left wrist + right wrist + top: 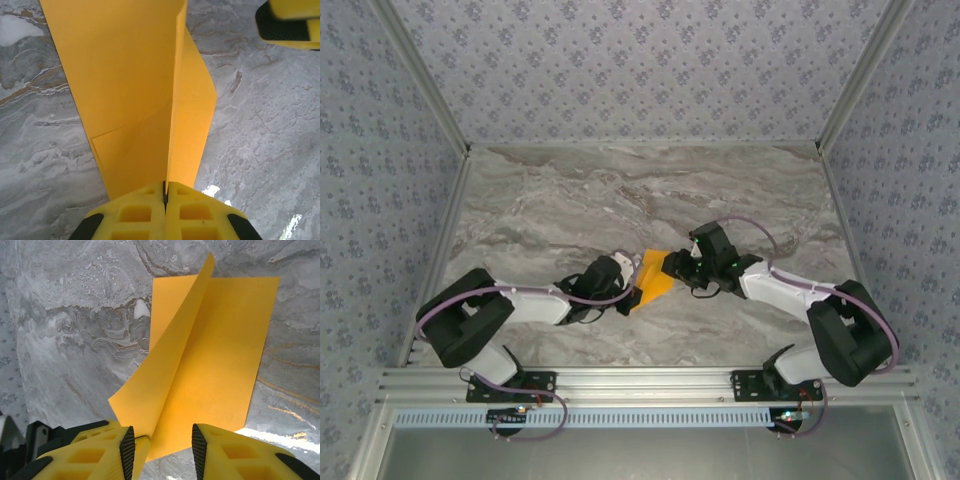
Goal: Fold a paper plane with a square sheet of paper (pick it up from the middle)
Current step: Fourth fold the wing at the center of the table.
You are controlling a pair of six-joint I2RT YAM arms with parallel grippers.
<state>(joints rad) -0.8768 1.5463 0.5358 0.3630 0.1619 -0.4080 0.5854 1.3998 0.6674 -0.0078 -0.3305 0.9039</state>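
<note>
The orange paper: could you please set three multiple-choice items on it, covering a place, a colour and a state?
1. Where on the grey marble table is the thin bright-orange square sheet of paper? A. far left corner; B. mid-table, between the left gripper and the right gripper; C. near right corner.
2. What colour are the left gripper's fingers? A. blue; B. yellow; C. white.
3. How does the left gripper stand? A. wide open; B. shut on nothing; C. shut on the sheet's raised fold.
B: the top view shows it there. B: they look yellow in the left wrist view. C: its jaws pinch the upright fold.
</note>
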